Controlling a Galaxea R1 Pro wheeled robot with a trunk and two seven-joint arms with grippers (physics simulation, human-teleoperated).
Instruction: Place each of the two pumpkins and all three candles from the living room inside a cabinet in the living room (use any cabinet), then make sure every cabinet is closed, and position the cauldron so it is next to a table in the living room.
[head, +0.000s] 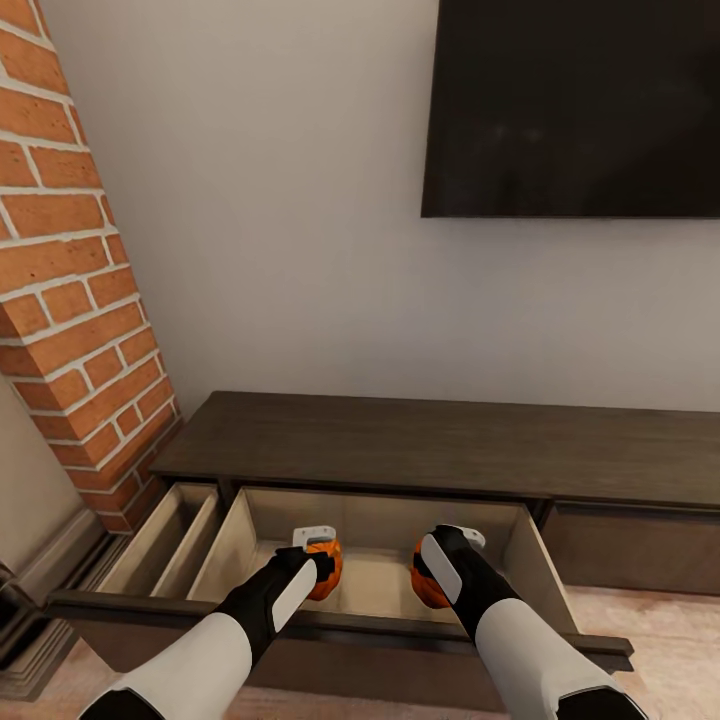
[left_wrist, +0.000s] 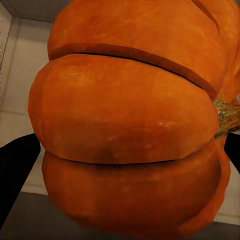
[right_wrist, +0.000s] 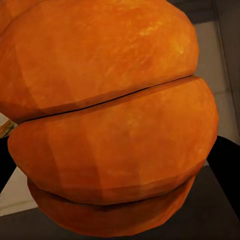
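Note:
The long dark-brown cabinet (head: 400, 440) stands against the wall with its wide middle drawer (head: 375, 585) pulled out, pale wood inside. My left gripper (head: 322, 558) hangs over the drawer's left half, shut on an orange ribbed pumpkin (head: 327, 578). Up close, that pumpkin (left_wrist: 130, 120) sits between black fingers (left_wrist: 15, 175). My right gripper (head: 437, 562) is over the drawer's right half, shut on the second pumpkin (head: 428, 588), which is seen close up (right_wrist: 110, 115) with a black finger (right_wrist: 227, 160) beside it. The candles and the cauldron are out of view.
A narrower drawer (head: 165, 540) also stands open at the cabinet's left end, next to a brick column (head: 70, 270). A closed drawer front (head: 630, 550) lies to the right. A dark TV (head: 575, 105) hangs on the wall above. Wood floor (head: 670, 620) lies in front.

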